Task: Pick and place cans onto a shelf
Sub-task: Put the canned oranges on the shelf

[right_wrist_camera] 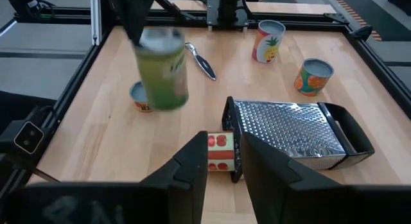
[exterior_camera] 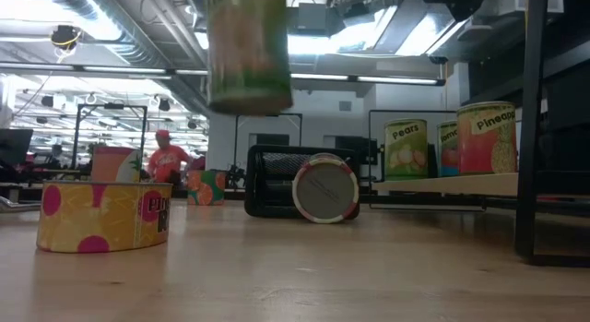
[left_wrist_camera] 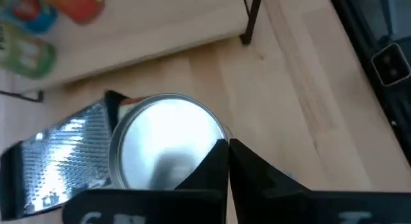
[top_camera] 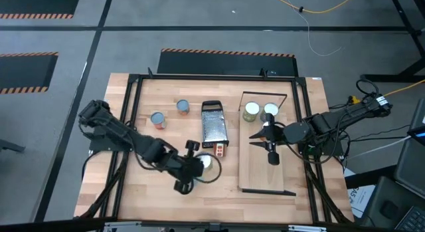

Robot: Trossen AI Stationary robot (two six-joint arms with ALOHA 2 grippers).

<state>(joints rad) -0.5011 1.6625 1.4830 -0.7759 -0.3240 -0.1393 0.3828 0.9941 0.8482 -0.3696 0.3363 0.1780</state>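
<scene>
From above, the left gripper (top_camera: 199,167) is clenched on the rim of a silver-topped can (top_camera: 206,162) just short of the grater (top_camera: 213,125), between the open table and the shelf (top_camera: 259,165). Two cans (top_camera: 252,111) stand at the shelf's far end; the right gripper (top_camera: 268,140) hovers over the board beside them, holding nothing I can make out. Two more cans (top_camera: 157,119) wait on the table beyond the left arm.

At table height, the green-labelled can (exterior_camera: 247,47) hangs clear of the wood — lifted, I judge, for carrying to the shelf. A flat yellow tin (exterior_camera: 101,214) sits near the camera, and a can lies on its side (exterior_camera: 324,188) against the grater's dark end.

The left wrist view shows the fingers (left_wrist_camera: 209,169) shut tight at the can's rim, one seemingly inside the lip, which would explain so narrow a pinch.

The right wrist view shows its own fingers (right_wrist_camera: 183,169) parted and empty, the carried can (right_wrist_camera: 162,68) in mid-air beyond them.
</scene>
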